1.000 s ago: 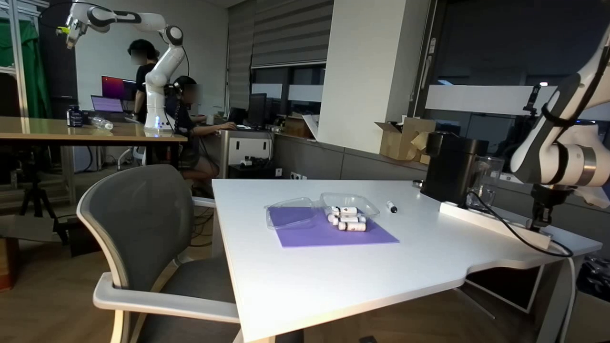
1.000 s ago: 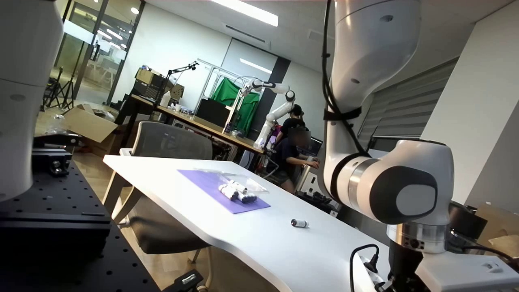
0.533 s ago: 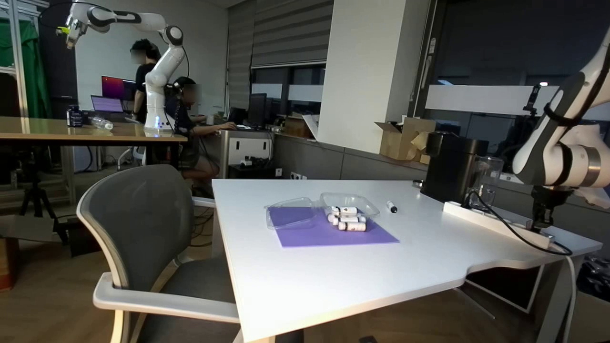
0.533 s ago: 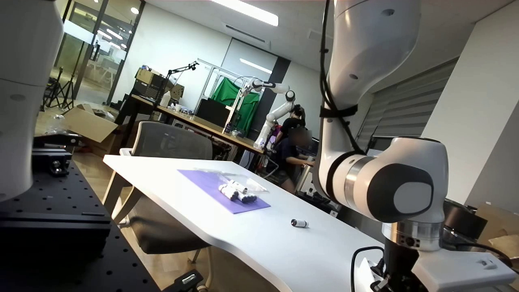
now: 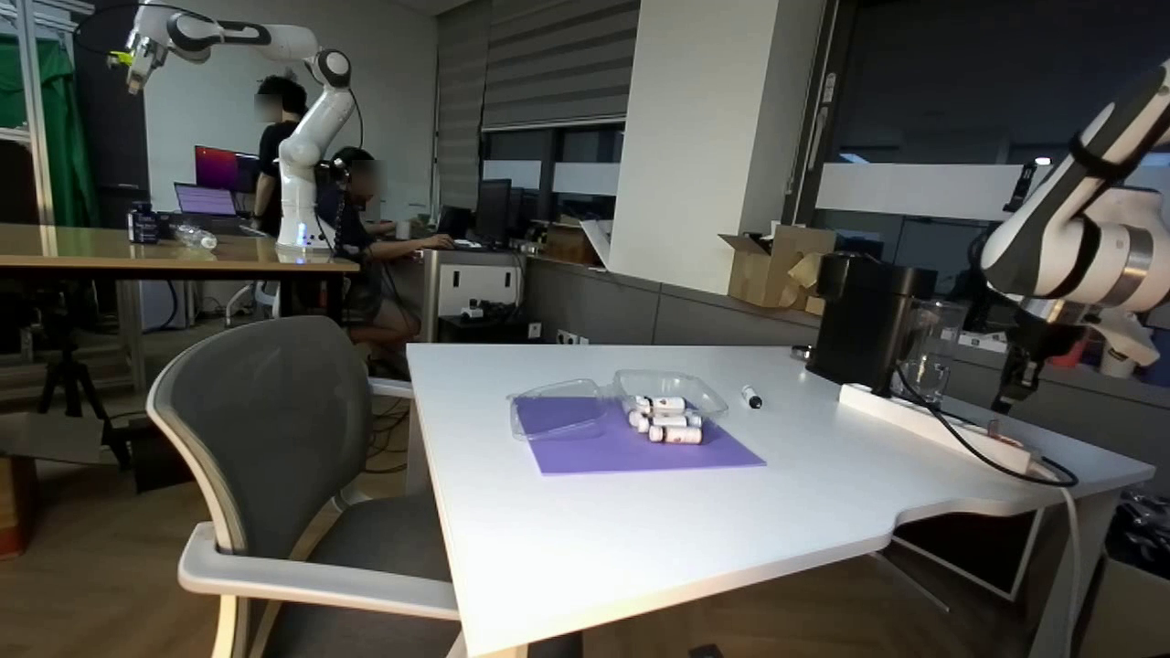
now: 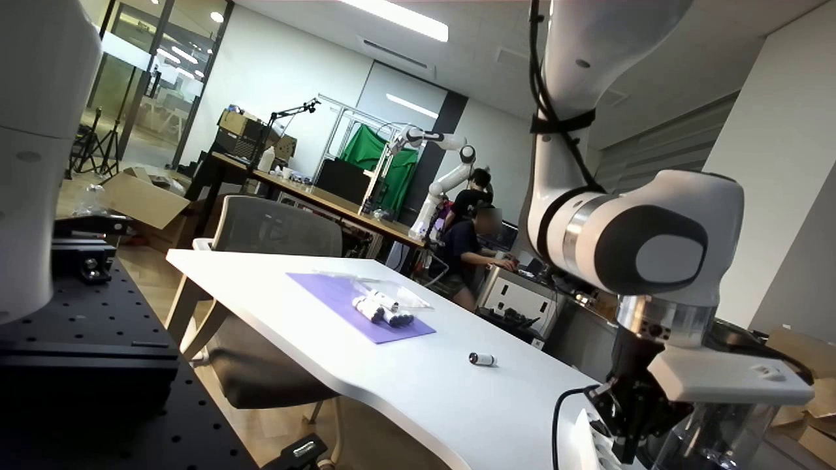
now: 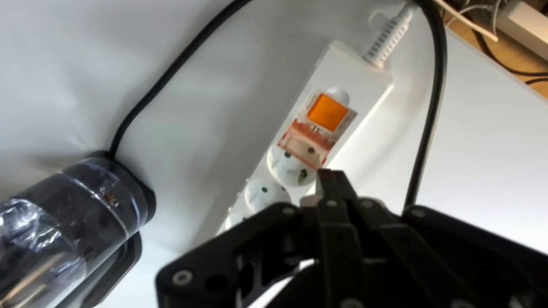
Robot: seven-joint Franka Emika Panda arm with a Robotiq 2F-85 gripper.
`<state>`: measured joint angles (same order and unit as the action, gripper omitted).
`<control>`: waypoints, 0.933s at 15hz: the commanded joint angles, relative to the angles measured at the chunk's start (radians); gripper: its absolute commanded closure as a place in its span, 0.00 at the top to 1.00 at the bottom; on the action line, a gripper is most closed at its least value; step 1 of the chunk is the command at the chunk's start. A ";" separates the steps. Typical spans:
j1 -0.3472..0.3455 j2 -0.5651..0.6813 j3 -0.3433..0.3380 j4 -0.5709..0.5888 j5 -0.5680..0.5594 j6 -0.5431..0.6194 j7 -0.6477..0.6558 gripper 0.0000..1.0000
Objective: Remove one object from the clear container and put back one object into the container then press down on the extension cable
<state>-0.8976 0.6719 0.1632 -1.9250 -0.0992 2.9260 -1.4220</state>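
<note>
The extension cable is a white socket strip (image 7: 349, 72) with a white cord, a bright orange switch (image 7: 327, 112) and a raised see-through orange flap. My gripper (image 7: 332, 172) is shut with nothing between its fingers, over the strip's edge beside the sockets in the wrist view. In an exterior view the tilted gripper (image 5: 1003, 402) hangs above the strip (image 5: 923, 425), apart from it. The clear container (image 5: 704, 391) lies with its lid folded open on a purple mat (image 5: 585, 459). Several white bottles (image 5: 676, 436) rest in or against it; which, I cannot tell. Another bottle (image 6: 483, 360) lies alone on the table.
A black machine (image 5: 864, 315) with a clear tank (image 7: 102, 192) stands close behind the strip. A black cable (image 7: 421, 158) loops over the table beside it. A grey chair (image 5: 265, 439) is at the table's side.
My gripper has risen off the strip and tilted, uncovering the orange switch end. The strip has shifted slightly towards the left in an exterior view. Bottles and container have stayed put.
</note>
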 commanded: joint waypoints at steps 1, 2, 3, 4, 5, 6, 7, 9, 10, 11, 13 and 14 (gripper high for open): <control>-0.086 -0.182 0.098 -0.097 0.094 -0.084 -0.051 0.00; -0.095 -0.229 0.109 -0.110 0.124 -0.113 -0.072 0.00; -0.093 -0.267 0.107 -0.116 0.150 -0.148 -0.093 0.00; -0.090 -0.308 0.101 -0.121 0.176 -0.205 -0.124 0.25; -0.084 -0.341 0.092 -0.119 0.212 -0.260 -0.157 0.27; -0.069 -0.373 0.071 -0.114 0.244 -0.321 -0.185 0.33; -0.055 -0.401 0.049 -0.106 0.278 -0.378 -0.216 0.39; -0.023 -0.449 -0.015 -0.088 0.318 -0.495 -0.269 0.53; -0.005 -0.467 -0.052 -0.080 0.328 -0.544 -0.293 0.59; 0.010 -0.483 -0.093 -0.071 0.335 -0.591 -0.318 0.66; 0.040 -0.504 -0.175 -0.055 0.331 -0.658 -0.353 0.79; 0.054 -0.511 -0.214 -0.050 0.323 -0.679 -0.366 0.87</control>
<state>-0.8936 0.1872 0.0546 -1.9970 0.2161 2.3201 -1.7387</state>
